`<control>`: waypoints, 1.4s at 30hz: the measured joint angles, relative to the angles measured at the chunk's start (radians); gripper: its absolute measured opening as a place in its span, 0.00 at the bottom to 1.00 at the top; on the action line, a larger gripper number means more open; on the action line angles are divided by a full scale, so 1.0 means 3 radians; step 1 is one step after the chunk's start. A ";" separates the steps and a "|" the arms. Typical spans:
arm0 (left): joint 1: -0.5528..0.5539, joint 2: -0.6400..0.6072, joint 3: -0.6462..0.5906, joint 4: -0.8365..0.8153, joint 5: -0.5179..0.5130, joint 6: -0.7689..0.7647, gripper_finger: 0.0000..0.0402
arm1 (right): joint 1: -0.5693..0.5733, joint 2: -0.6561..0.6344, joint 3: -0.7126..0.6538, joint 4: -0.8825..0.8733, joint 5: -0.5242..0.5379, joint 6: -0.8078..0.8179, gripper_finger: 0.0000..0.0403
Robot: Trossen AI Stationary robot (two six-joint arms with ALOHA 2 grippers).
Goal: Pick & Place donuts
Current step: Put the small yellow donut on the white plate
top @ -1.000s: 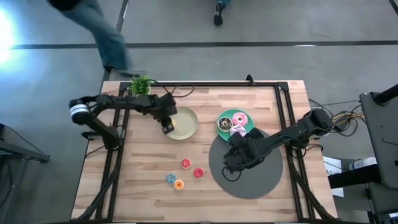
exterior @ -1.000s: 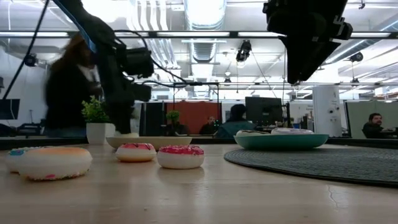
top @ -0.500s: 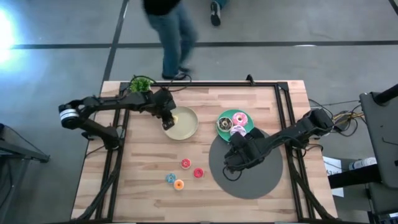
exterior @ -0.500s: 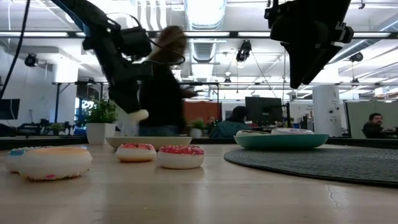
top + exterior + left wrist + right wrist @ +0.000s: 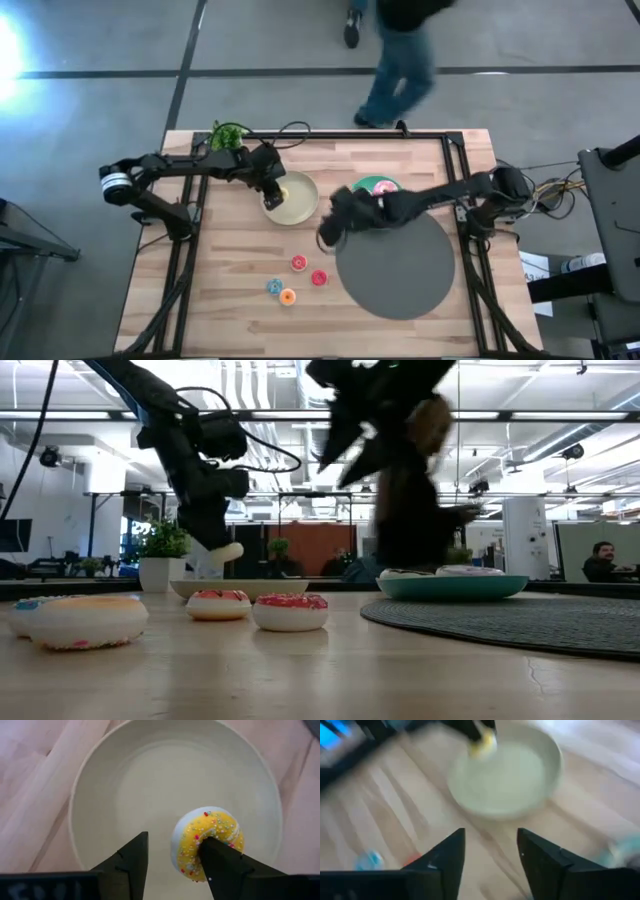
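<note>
Swinging off the grey mat [image 5: 400, 265], the right gripper [image 5: 328, 232] now hangs over bare desk [image 5: 230, 290] beside the beige plate [image 5: 300, 210], fingers spread and empty. The yellow donut [image 5: 207, 842] hangs on one finger of the spread left gripper [image 5: 172, 857] above that plate, seemingly mid-release. Four small donuts [image 5: 296, 277] wait on the desk; the right arm looks headed for the yellow one.
</note>
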 joint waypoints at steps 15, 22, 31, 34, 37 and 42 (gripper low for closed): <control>0.0038 -0.0321 -0.0045 0.0255 0.0338 -0.0196 0.37 | -0.0590 0.0705 0.0368 0.1040 -0.0762 0.0184 0.03; 0.0045 -0.0320 -0.0075 0.0287 0.0365 -0.0264 0.37 | -0.0629 0.1019 0.0663 0.1196 -0.1017 0.0209 0.02; 0.0045 -0.0330 -0.0156 0.0184 0.0401 -0.0340 0.37 | -0.0654 0.1244 0.0906 0.1196 -0.1038 0.0180 0.02; 0.0045 -0.0344 -0.0156 0.0148 0.0370 -0.0362 0.37 | -0.0657 0.1241 0.0892 0.1163 -0.1035 0.0175 0.02; 0.0045 -0.0385 -0.0160 0.0116 0.0365 -0.0364 0.37 | -0.0666 0.1242 0.0879 0.0977 -0.0994 0.0173 0.02; 0.0042 -0.0629 -0.0159 0.0321 0.0723 -0.0400 0.37 | -0.0671 0.1255 0.0842 0.0714 -0.0911 0.0228 0.02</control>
